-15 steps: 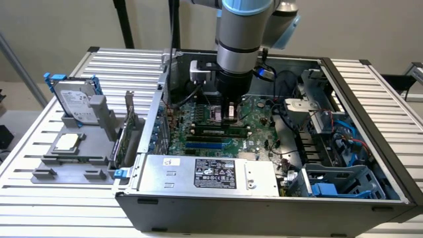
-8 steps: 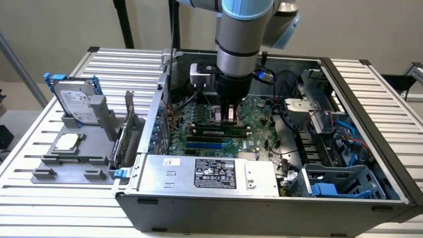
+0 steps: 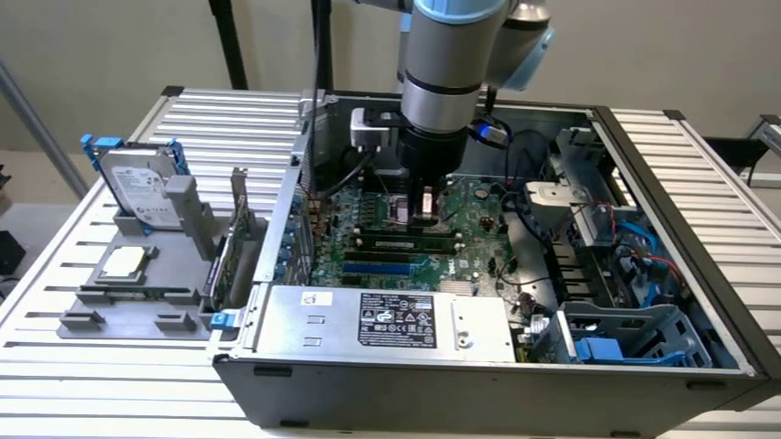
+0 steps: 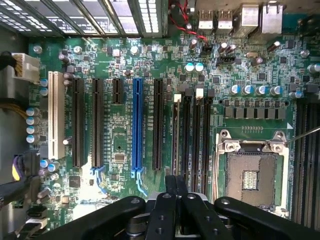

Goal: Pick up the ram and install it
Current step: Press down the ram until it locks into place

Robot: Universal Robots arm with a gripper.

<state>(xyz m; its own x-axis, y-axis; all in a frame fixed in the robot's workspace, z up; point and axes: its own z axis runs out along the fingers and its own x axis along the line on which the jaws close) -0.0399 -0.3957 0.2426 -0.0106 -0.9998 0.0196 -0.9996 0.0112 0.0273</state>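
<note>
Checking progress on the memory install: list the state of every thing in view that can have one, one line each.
gripper: shut, low over the motherboard by the memory slots.
ram: standing upright in a motherboard slot.
computer case: side open, interior exposed.
CPU socket: empty, no chip in it.
blue expansion slot: empty.
hard drive: upright in the grey holder outside the case.
expansion card: standing on edge in the holder.

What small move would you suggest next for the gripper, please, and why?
Probably a short press straight down: the shut fingers hang over the ram, which already stands slotted in the motherboard; whether it is latched I cannot tell.
</note>
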